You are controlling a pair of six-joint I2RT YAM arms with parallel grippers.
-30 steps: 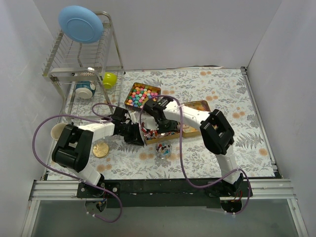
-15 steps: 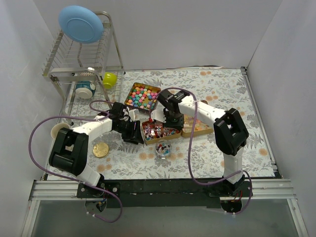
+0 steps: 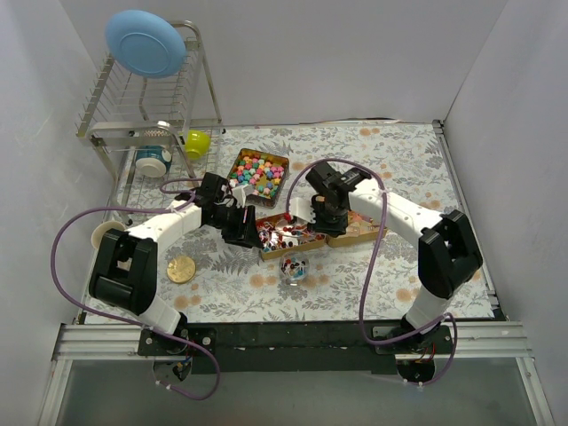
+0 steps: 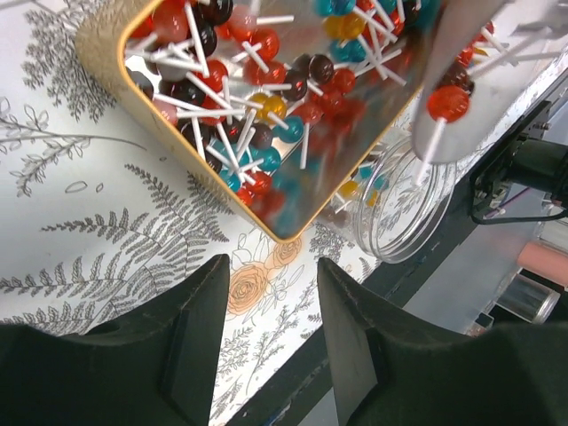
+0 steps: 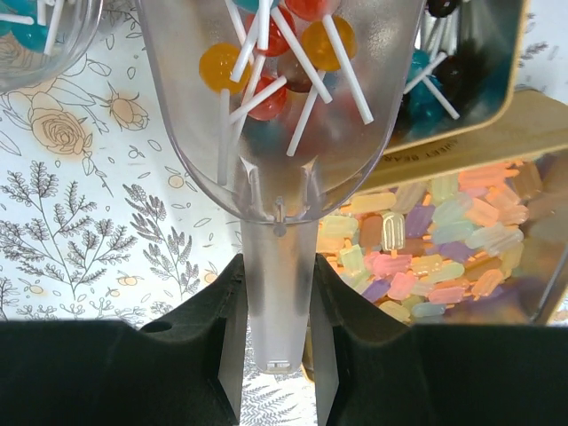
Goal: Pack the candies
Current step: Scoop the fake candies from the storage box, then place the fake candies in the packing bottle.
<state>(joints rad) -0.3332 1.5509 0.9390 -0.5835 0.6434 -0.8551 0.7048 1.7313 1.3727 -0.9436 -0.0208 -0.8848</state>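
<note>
The candies lie in three gold tins: bright lumps (image 3: 257,171) at the back, small lollipops (image 3: 284,234) in the middle tin (image 4: 106,62), pastel ice-lolly shapes (image 5: 444,244) in the right tin (image 3: 359,232). My right gripper (image 5: 278,306) is shut on the handle of a clear scoop (image 5: 266,151) that carries several lollipops (image 5: 266,62), and hovers over the gap between the middle and right tins (image 3: 319,216). My left gripper (image 4: 271,333) stands open and empty just off the middle tin's left corner (image 3: 238,229). A glass jar (image 3: 294,266) with a few lollipops stands in front.
A round gold lid (image 3: 181,268) lies at the front left. A wire dish rack (image 3: 146,98) with a blue plate (image 3: 145,43), a green cup (image 3: 197,142) and a mug stands at the back left. White walls close in both sides.
My left gripper has opened and let go near the middle tin's corner. The right arm has swung to the right, carrying the loaded scoop off the lollipop tin.
</note>
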